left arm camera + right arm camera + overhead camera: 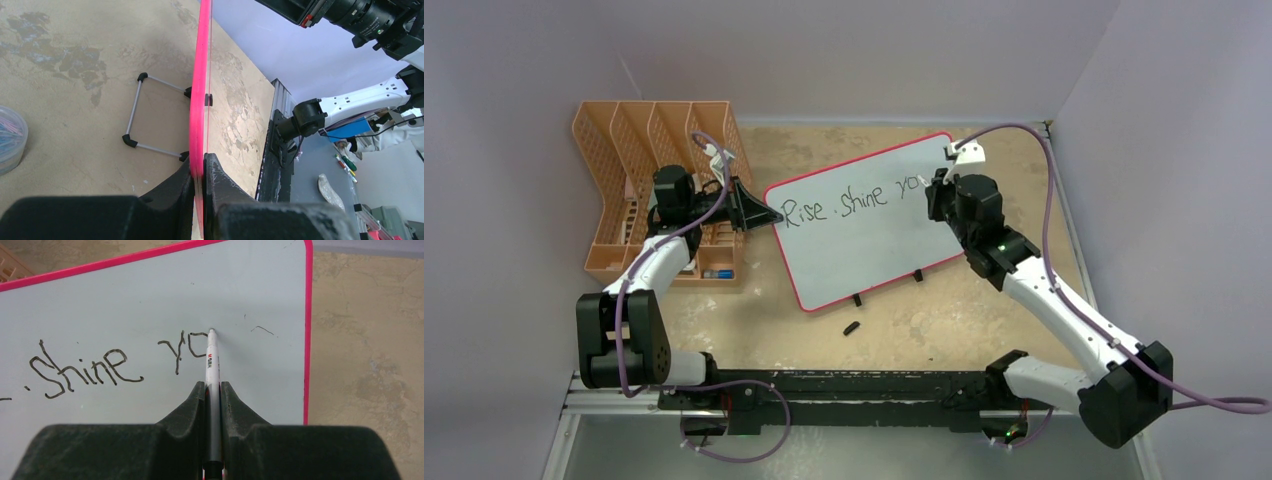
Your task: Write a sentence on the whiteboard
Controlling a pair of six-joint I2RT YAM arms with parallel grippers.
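So the whiteboard (874, 250) is propped up at a tilt on the counter (984, 310), just beside the orange file rack (639, 190). The left gripper (200, 167) is clamped on its pink rim at the left edge. The right gripper (212, 386) is closed around a marker (212, 352), with the tip touching the board right after "yo". The sentence (849, 198) reads "Rise . shine yo". A small black thing (851, 328) lies in front of the board, maybe a cap, too small to tell.

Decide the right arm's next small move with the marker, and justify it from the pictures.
Probably drag the marker tip slightly rightward to start the next letter: the right gripper is shut on it, its tip meets the whiteboard just after "yo", bare board lies beyond, and the left gripper clamps the rim.
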